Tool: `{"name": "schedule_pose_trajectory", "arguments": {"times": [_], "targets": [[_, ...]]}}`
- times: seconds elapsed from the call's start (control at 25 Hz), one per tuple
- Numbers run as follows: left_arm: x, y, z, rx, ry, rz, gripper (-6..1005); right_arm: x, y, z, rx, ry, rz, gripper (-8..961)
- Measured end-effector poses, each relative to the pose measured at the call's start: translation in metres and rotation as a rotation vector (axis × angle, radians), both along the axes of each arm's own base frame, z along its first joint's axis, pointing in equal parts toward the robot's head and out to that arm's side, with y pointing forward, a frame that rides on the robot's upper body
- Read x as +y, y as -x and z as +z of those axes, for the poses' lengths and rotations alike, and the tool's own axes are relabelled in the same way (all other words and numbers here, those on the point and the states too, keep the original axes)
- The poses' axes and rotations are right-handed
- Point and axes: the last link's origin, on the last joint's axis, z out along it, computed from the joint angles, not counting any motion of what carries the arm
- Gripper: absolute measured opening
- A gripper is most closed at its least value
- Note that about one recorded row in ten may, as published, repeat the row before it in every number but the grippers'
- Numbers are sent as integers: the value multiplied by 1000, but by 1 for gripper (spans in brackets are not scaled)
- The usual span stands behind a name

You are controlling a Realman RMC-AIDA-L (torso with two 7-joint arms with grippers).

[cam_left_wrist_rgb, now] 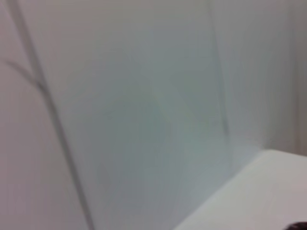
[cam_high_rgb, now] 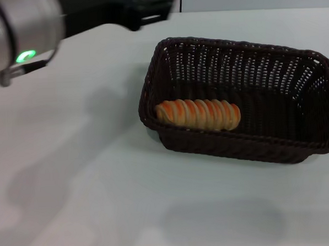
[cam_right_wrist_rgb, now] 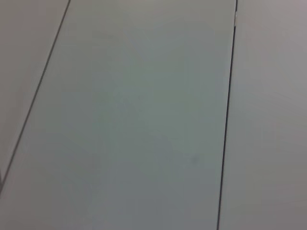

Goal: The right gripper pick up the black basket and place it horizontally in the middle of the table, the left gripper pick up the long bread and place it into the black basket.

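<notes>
The black basket (cam_high_rgb: 248,143) lies lengthwise across the white table (cam_high_rgb: 84,177), right of the middle in the head view. The long bread (cam_high_rgb: 198,114) lies flat inside it, against the near wall at its left end. My left gripper (cam_high_rgb: 157,7) is raised at the far edge of the table, up and to the left of the basket, open and empty. Its white-grey arm with the green ring light (cam_high_rgb: 25,55) is at the top left. The right gripper is out of view, and neither wrist view shows the basket or the bread.
The left wrist view shows a pale wall and a corner of the table (cam_left_wrist_rgb: 268,191). The right wrist view shows only pale panels with dark seams (cam_right_wrist_rgb: 225,124). The arm's shadows fall on the table left of the basket.
</notes>
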Motion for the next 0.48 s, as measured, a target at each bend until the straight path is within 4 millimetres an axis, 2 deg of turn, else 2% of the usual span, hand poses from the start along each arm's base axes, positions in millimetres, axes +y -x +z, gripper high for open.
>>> {"name": "schedule_pose_trajectory", "arguments": {"times": [0.16,0.2,0.24,0.32,0.36,0.48], "targets": [[-4,28,19,-71,-57,85,814,5,5,-4,19,-8,-32,470],[-4,28,19,-71,-57,85,814,7,7,-5,25,-12,-44,470],[-5,37,24,-82,-82,112,814,11,10,-8,27,-15,-77,470],[-5,37,24,-82,-82,112,814,14,12,-9,20,-15,-97,470],[-9,59,37,-92,-176,166,815,17,15,-11,12,-16,-113,470],[-13,71,43,-84,-233,185,815,24,24,-15,-23,-15,-150,470]]}}
